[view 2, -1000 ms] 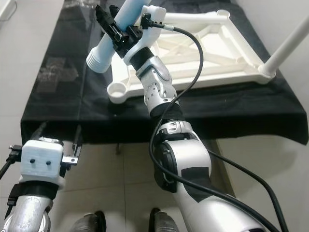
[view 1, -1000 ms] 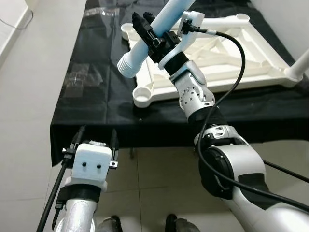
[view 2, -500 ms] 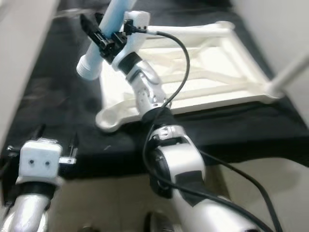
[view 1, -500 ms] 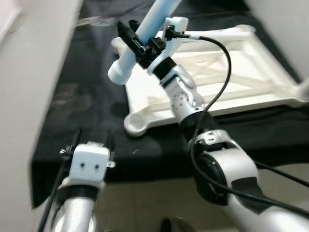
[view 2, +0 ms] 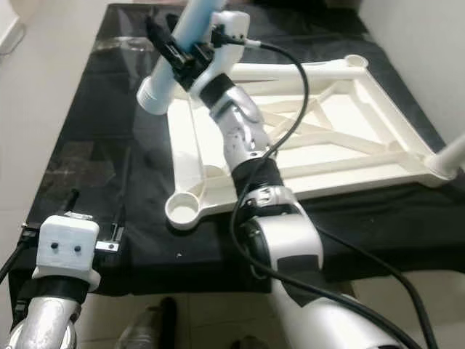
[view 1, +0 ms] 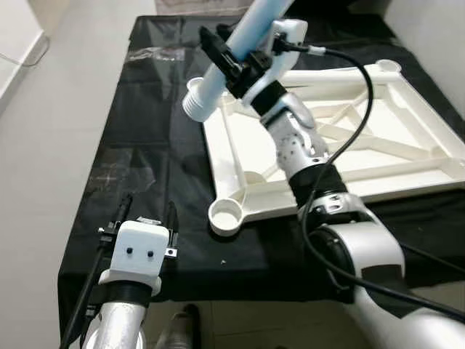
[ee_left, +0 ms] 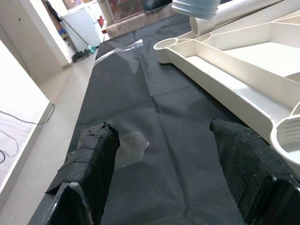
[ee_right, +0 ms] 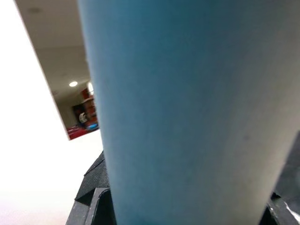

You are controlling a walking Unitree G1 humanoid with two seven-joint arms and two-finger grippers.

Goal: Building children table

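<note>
The white table top frame (view 1: 341,156) lies upside down on the black cloth, with a round leg socket (view 1: 227,217) at its near left corner. Above the frame's far left corner my right gripper (view 1: 227,58) is shut on a light blue table leg (view 1: 251,25), held slanted. The leg's white threaded end (view 1: 196,104) points down to the left, close to the far left socket. In the right wrist view the blue leg (ee_right: 187,108) sits tight between the fingers. My left gripper (view 1: 147,217) is open and empty over the cloth's front edge, left of the near socket (ee_left: 290,138).
A black cloth (view 1: 156,131) covers the table, with clear plastic wrappers (view 1: 120,171) on its left side and another (view 1: 156,52) at the far left. A white leg (view 2: 450,154) stands at the frame's right corner. Pale floor (view 1: 51,131) lies to the left.
The whole picture has shifted as the camera moved closer over the table. My left gripper now hangs over the cloth instead of the floor. The right gripper still holds the blue leg.
</note>
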